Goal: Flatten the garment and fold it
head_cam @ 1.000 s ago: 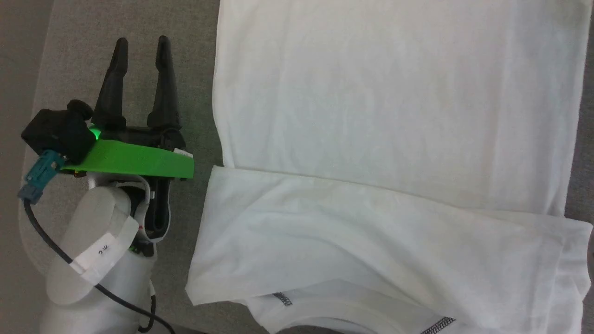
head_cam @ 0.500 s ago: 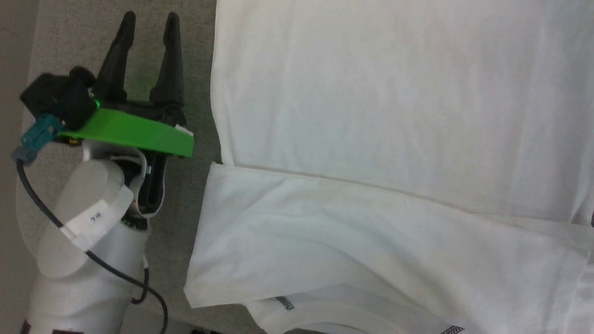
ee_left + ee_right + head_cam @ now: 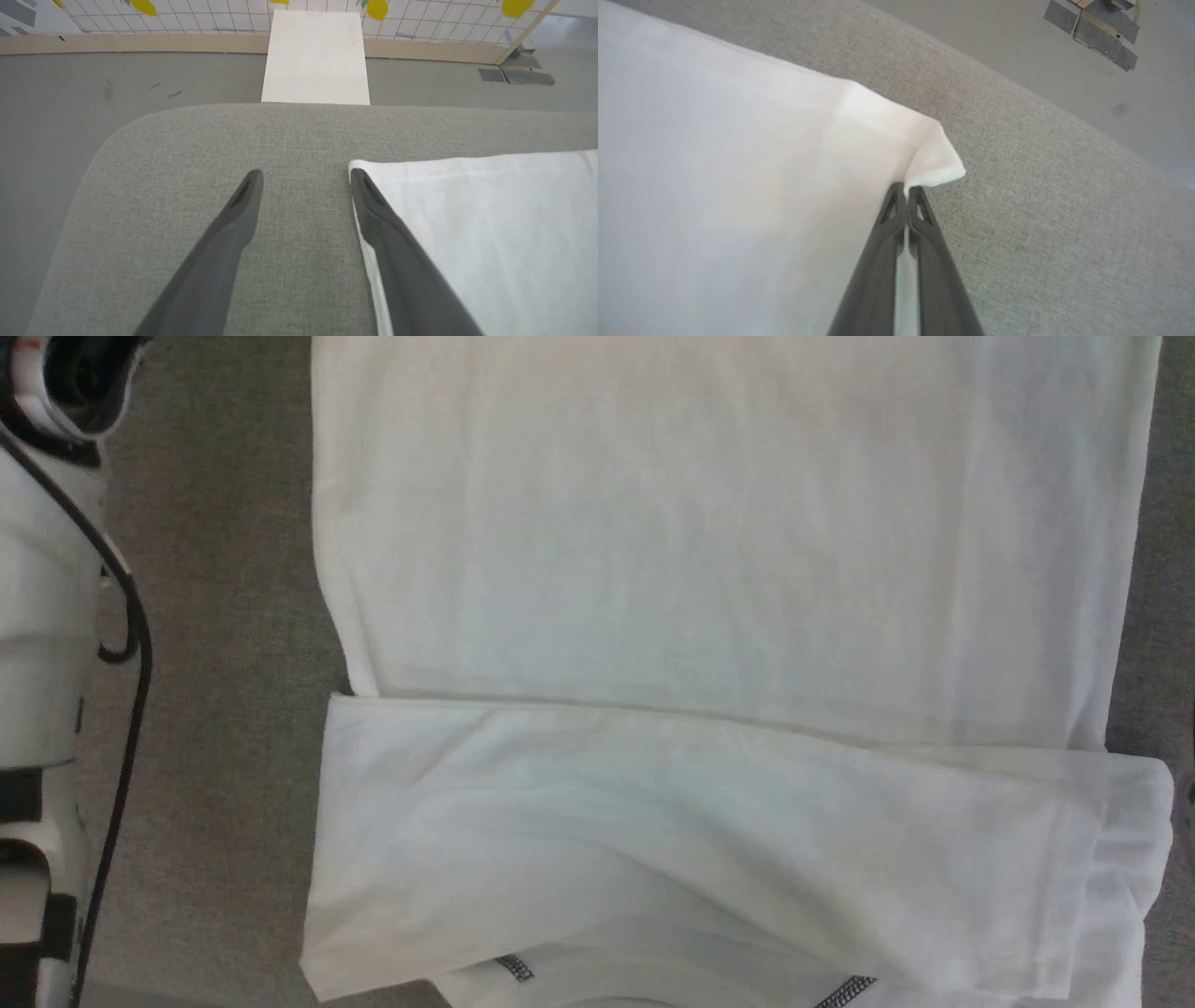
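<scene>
Lying mostly flat: thin white garment (image 3: pixel 728 523).

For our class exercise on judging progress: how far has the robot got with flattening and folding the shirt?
Done: the shirt lies flat on the grey table, one sleeve folded across it. In hand: the right pincer is shut on a corner; the left pincer stands open at another corner, not gripping yet. Left: folding the body.
</scene>
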{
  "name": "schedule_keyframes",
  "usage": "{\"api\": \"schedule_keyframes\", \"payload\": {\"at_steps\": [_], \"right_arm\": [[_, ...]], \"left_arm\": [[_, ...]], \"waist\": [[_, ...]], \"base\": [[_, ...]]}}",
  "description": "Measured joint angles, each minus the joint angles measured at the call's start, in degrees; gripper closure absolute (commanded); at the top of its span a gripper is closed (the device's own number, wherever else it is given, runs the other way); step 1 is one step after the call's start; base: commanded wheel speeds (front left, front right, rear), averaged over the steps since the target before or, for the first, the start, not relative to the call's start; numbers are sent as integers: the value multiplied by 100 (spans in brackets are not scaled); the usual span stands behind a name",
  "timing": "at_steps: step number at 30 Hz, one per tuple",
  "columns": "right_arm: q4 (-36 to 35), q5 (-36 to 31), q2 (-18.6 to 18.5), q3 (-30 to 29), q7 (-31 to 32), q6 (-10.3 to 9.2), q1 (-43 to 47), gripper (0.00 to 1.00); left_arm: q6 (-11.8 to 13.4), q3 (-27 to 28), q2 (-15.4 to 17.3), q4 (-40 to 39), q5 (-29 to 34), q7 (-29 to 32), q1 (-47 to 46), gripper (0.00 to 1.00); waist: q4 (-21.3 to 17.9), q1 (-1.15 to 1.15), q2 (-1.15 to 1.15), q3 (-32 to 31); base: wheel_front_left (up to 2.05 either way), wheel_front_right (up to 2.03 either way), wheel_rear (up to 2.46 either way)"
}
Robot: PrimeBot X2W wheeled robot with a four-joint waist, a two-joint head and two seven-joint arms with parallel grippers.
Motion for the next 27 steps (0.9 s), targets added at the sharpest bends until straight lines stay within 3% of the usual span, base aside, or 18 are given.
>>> {"api": "schedule_keyframes", "payload": {"at_steps": [9,13,14,15,22,27], "right_arm": [[-156,691,-27,519,-158,0,-182,100],[-237,862,-97,646,-244,0,-199,100],[-250,880,-119,672,-261,0,-199,100],[-268,906,-147,702,-296,0,-200,100],[-261,900,-305,666,-510,0,-207,100],[-192,716,-246,447,-938,0,-389,100]], "left_arm": [[-115,-614,76,679,287,1032,-746,0],[34,-638,144,849,277,1479,-827,0],[40,-614,149,837,253,1521,-843,87],[42,-576,157,827,198,1550,-843,100],[91,-398,91,625,-64,1359,-765,100],[233,-271,78,459,59,571,-748,100]], "waist": [[-426,0,0,227],[-545,-1,0,309],[-564,-1,0,319],[-583,-1,0,328],[-533,-1,0,289],[-495,-1,0,214]], "base": [[0,0,0],[0,0,0],[0,0,0],[0,0,0],[0,0,0],[0,0,0]]}}
